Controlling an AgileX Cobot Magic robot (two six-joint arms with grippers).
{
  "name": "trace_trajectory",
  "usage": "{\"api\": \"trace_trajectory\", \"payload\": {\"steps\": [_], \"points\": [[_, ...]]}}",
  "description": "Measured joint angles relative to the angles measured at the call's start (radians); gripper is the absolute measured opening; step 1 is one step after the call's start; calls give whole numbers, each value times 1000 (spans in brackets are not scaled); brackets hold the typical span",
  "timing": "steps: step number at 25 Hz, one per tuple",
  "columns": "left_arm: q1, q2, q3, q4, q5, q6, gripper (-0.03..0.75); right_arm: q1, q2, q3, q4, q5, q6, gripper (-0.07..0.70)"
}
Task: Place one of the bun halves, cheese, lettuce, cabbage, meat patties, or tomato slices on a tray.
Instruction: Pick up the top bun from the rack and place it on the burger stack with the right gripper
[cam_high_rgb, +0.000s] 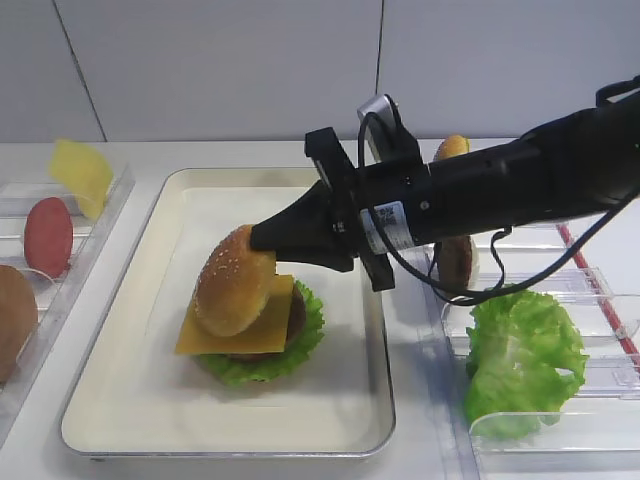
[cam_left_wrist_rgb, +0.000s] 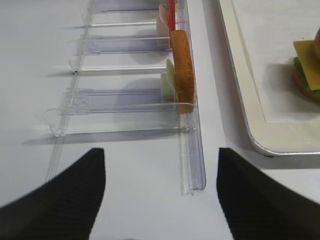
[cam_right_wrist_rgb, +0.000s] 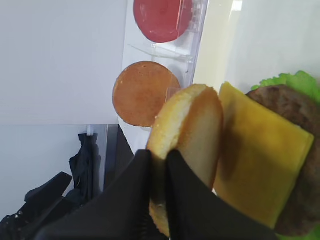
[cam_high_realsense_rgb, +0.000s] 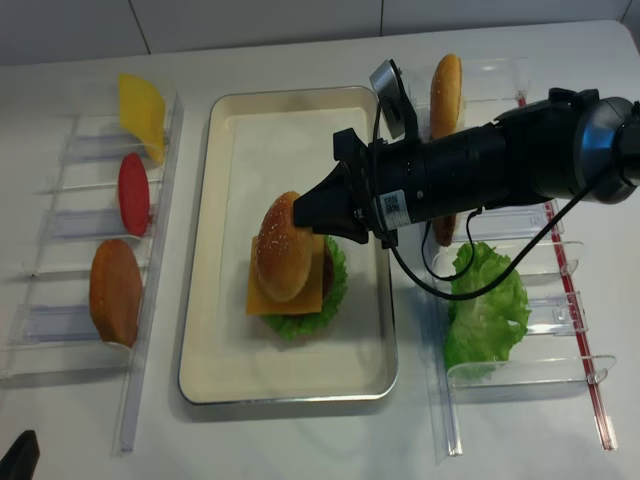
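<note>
Bun top (cam_high_rgb: 235, 279) pinched at its rim by the right claw (cam_high_rgb: 262, 240), jaws narrow and clamped on the edge, dome tilted on its side toward the left. Directly below and slightly right of it: the stack on the tray (cam_high_rgb: 120, 400), with cheese (cam_high_rgb: 262, 318) uppermost, meat patty (cam_right_wrist_rgb: 292, 125) under that, lettuce (cam_high_rgb: 262, 362) ruffling out at the base. Judged from the tilt, flat cut face needing to rotate down before release, long axis of the claw running from right to left over the tray. Left claw (cam_left_wrist_rgb: 160, 192) spread wide, holding nothing, hovering over the bench beside the clear rack (cam_left_wrist_rgb: 125, 100), well apart from the stack, so right arm clearly nearer. Glossy golden crust with pale specks; cut face matte and pale; cheese thin, square, smooth; patty rough and dark; tray rim metal, rounded corners.
</note>
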Motion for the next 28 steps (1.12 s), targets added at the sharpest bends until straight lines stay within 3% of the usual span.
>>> {"api": "trace_trajectory", "payload": {"steps": [15,28], "points": [[0,0,0,0,0,0,472,0,0,0,-42,-42,12,79],[0,0,0,0,0,0,472,0,2,0,-72,-116,-2,270]]}}
